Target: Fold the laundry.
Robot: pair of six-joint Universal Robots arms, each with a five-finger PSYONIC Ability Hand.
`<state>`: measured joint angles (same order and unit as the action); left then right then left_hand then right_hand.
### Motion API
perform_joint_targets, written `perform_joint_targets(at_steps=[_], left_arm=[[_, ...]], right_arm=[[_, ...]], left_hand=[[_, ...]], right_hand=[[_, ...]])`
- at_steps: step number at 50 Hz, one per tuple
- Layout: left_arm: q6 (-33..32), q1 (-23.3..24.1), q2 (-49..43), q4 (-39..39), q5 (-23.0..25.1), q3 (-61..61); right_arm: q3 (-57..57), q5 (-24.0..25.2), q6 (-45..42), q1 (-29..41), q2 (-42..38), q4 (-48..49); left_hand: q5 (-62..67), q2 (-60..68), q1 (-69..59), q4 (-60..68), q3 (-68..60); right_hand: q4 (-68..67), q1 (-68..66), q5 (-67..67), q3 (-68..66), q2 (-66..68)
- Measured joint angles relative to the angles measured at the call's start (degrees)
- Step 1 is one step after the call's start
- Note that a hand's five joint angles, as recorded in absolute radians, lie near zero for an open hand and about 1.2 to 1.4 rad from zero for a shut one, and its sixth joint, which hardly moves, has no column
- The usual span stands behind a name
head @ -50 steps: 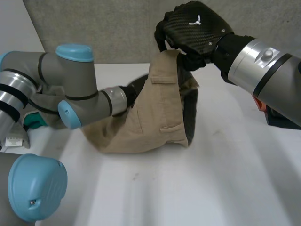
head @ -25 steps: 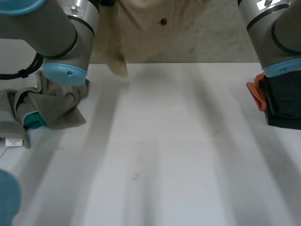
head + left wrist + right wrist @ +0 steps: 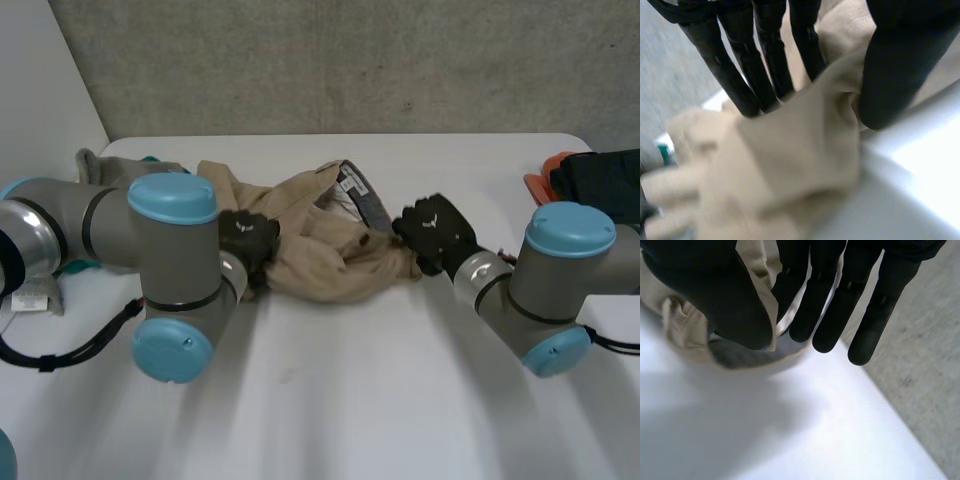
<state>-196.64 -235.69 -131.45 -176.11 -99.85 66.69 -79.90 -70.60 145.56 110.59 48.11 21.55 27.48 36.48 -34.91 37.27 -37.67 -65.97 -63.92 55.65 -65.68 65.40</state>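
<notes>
A pair of tan trousers [image 3: 320,255] lies crumpled on the white table [image 3: 400,400], its grey-lined waistband turned up near the middle. My left hand [image 3: 248,240] is at the heap's left end. In the left wrist view a fold of the trousers [image 3: 790,165] stands between the straight fingers [image 3: 760,70] and the thumb, which presses on it. My right hand [image 3: 435,228] is at the right end of the heap. There the thumb [image 3: 730,300] pinches an edge of the tan cloth [image 3: 685,332] against the fingers.
More laundry, grey and teal, is piled at the table's far left [image 3: 100,165]. A dark garment on something orange [image 3: 590,175] sits at the far right edge. A grey wall runs behind the table.
The trousers, held high above the table in the earlier frames, now lie bunched on it. Both hands have come down to the table at the heap's two ends.
</notes>
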Motion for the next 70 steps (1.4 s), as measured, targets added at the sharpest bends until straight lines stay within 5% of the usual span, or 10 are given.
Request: perform_joint_targets(at_steps=[2,7,19,30,44,48,50,53,58,70], left_arm=[[1.0,0.2,0.7,3.8,-0.7,0.0],[2.0,0.1,3.4,11.0,-1.2,-0.4],[1.3,-7.5,12.5,14.3,1.7,-0.3],[-7.1,-15.6,9.0,14.9,15.3,-6.1],[-14.3,-15.5,-5.5,22.8,21.1,-20.0],[-14.6,-14.3,-7.6,24.0,21.8,-22.2],[-14.5,-13.6,-8.3,24.3,21.5,-23.1],[-14.2,-13.0,-8.4,24.5,20.6,-23.8],[-13.4,-12.4,-3.7,25.8,18.8,-23.8],[-9.9,-12.1,26.3,28.0,18.8,-19.0]], right_arm=[[-0.8,-1.5,-1.4,0.2,0.6,-1.7],[-1.8,-5.6,-2.7,1.1,4.1,-5.9],[-2.7,-11.9,2.6,-0.3,16.6,-16.4],[-7.1,-5.5,8.3,-0.3,18.7,-26.0],[-9.9,-6.4,11.9,3.9,8.3,-5.7],[-7.7,-7.8,12.6,4.7,5.0,-4.0],[-6.4,-8.8,12.9,5.0,3.7,-3.4],[-5.5,-9.8,13.3,5.2,3.3,-2.9],[-5.1,-11.5,13.4,4.8,7.6,-3.0],[6.6,-11.2,11.0,-0.8,30.2,-15.8]], left_hand=[[-18.3,-18.2,18.5,-18.7,18.4],[-24.9,-24.7,23.8,-26.0,25.7],[-24.9,-24.7,23.8,-26.0,25.7],[-24.9,-24.7,23.8,-26.0,25.7],[-24.9,-24.7,23.8,-26.0,25.7],[-13.9,-12.6,9.8,-13.9,13.8],[10.0,12.5,-17.4,10.6,-9.8],[25.6,27.3,-30.7,26.4,-25.5],[28.5,32.0,-31.3,31.0,-29.9],[28.5,32.0,-31.3,31.1,-29.9]], right_hand=[[17.3,17.7,-17.5,17.4,-17.8],[42.9,40.7,-43.7,41.9,-42.2],[52.9,50.5,-52.7,53.0,-52.4],[44.7,42.5,-43.4,44.0,-44.8],[40.7,38.6,-39.9,40.6,-40.8],[21.4,17.7,-20.8,19.8,-19.1],[2.2,0.6,-2.7,1.9,-0.8],[-2.1,-0.4,1.0,-1.2,2.1],[-2.4,-0.4,1.0,-1.2,2.1],[-2.6,-0.4,1.1,-2.3,2.1]])
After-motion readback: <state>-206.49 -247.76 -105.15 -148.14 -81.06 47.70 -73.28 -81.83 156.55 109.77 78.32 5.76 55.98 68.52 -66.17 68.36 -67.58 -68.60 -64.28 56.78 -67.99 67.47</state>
